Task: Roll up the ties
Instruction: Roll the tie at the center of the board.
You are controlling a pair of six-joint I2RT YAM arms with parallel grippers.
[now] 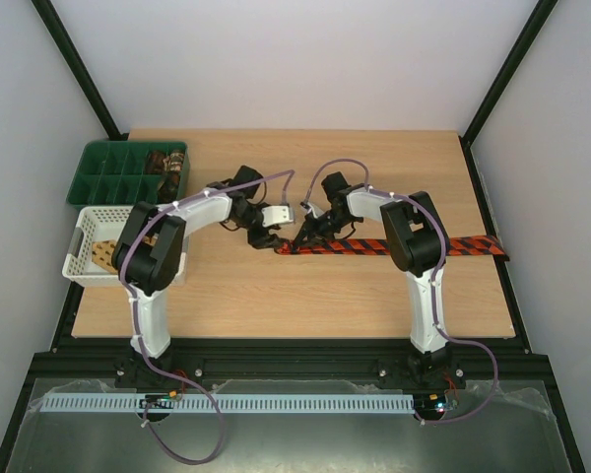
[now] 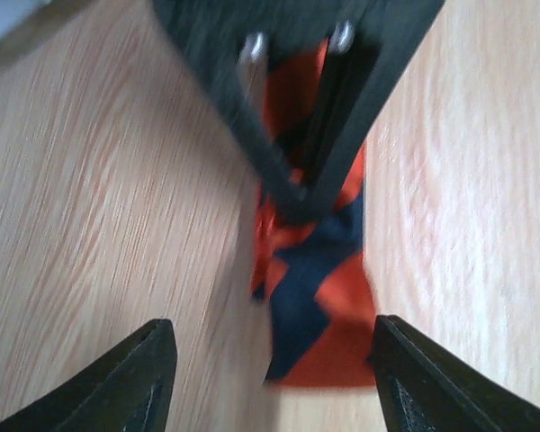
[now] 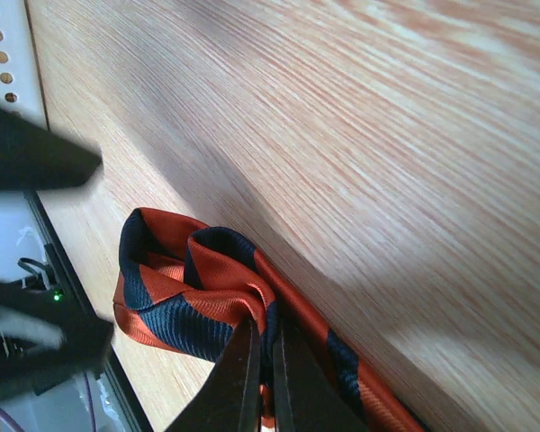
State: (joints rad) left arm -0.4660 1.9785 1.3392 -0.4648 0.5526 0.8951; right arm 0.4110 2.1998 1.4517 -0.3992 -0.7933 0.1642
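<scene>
The red-and-black striped tie (image 1: 374,246) lies flat on the tabletop (image 1: 374,168). Its long axis runs side to side across the top view. The wide end reaches the tabletop's right edge and the narrow end sits between the two arms, left of centre.

That narrow end is the one being worked. In the right wrist view the tie (image 3: 189,297) is folded back on itself into a loose first curl. The right hand (image 3: 268,328) is clenched on it, with its fingertips pinching the fabric just behind the curl.

The left hand (image 2: 272,326) is released, its jaws spread wider than the tie. In its own view the tie's end (image 2: 315,306) lies between the two fingers (image 2: 153,369) and runs straight away from the camera toward the right hand (image 2: 301,193). The left hand therefore sits on the tie's axis, just off the free end, and its closing line crosses the tie's width.

Both hands are at the same end, the right touching the fabric and the left not visibly so. All the unrolled length lies toward the right arm's side, so the roll probably has to travel that way. The left hand looks placed to close on the curl and hold it while the right hand shifts its grip.
</scene>
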